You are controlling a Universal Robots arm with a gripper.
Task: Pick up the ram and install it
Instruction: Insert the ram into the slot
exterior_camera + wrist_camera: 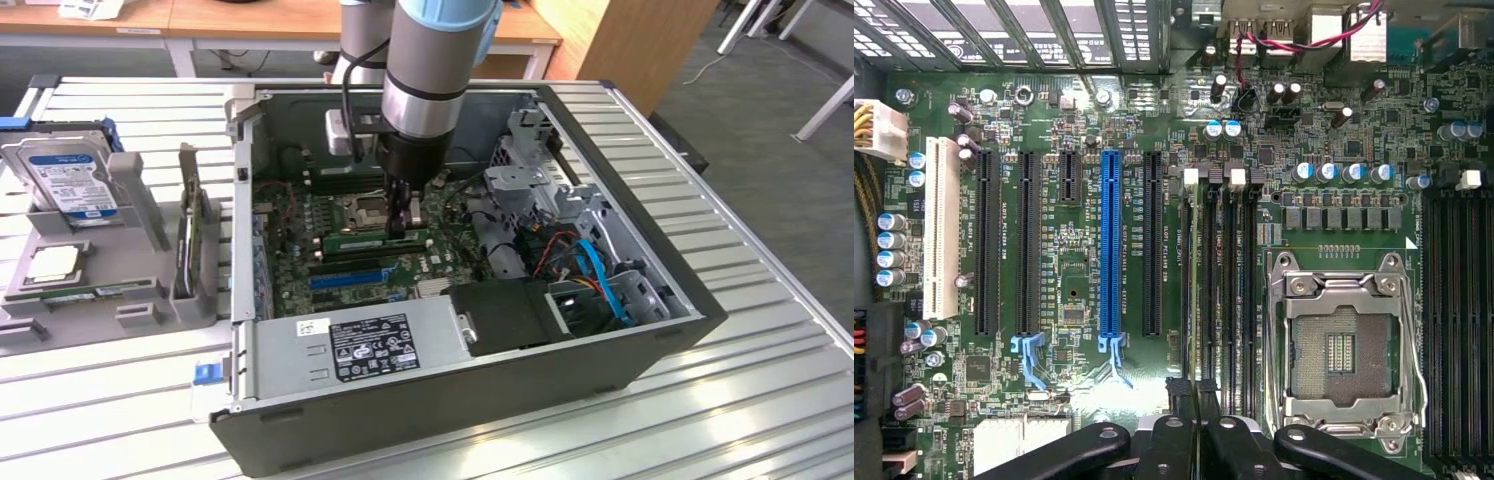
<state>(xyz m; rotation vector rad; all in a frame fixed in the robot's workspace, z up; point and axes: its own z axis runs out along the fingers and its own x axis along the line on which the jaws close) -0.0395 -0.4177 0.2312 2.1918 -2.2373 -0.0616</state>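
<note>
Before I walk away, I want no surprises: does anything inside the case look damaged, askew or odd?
Nothing looks damaged or askew. The only thing of note: the CPU socket beside the memory slots is empty, its contacts bare, close by the hand.

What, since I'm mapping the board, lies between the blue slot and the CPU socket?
Wrist view: one black expansion slot, then four black memory slots.
</note>
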